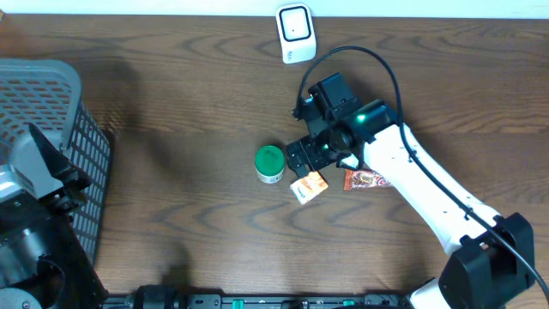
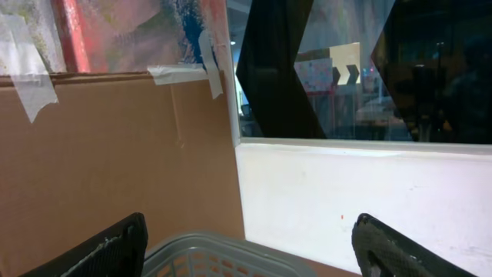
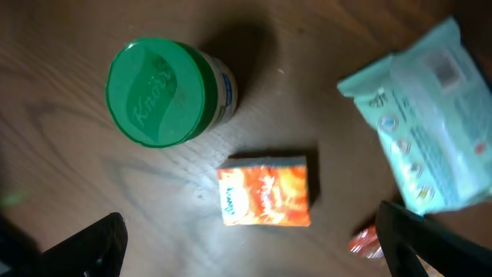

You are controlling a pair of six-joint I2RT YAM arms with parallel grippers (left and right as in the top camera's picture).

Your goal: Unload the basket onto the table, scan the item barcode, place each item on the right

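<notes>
A small orange packet (image 3: pixel 267 191) lies flat on the wooden table, also seen from above as the orange packet (image 1: pixel 309 186). My right gripper (image 3: pixel 250 219) hovers over it, open, with nothing between its fingers (image 3: pixel 92 250); from overhead the right gripper (image 1: pixel 302 163) sits just behind the packet, right of the jar. The white barcode scanner (image 1: pixel 294 33) stands at the table's far edge. My left gripper (image 2: pixel 250 223) is open and empty above the grey basket's rim (image 2: pixel 223 258), far from the items.
A green-lidded jar (image 1: pixel 269 163) stands just left of the orange packet. A red packet (image 1: pixel 367 179) lies to its right, and a pale teal wipes pack (image 3: pixel 427 119) lies nearby in the right wrist view. The grey basket (image 1: pixel 60 112) fills the left edge.
</notes>
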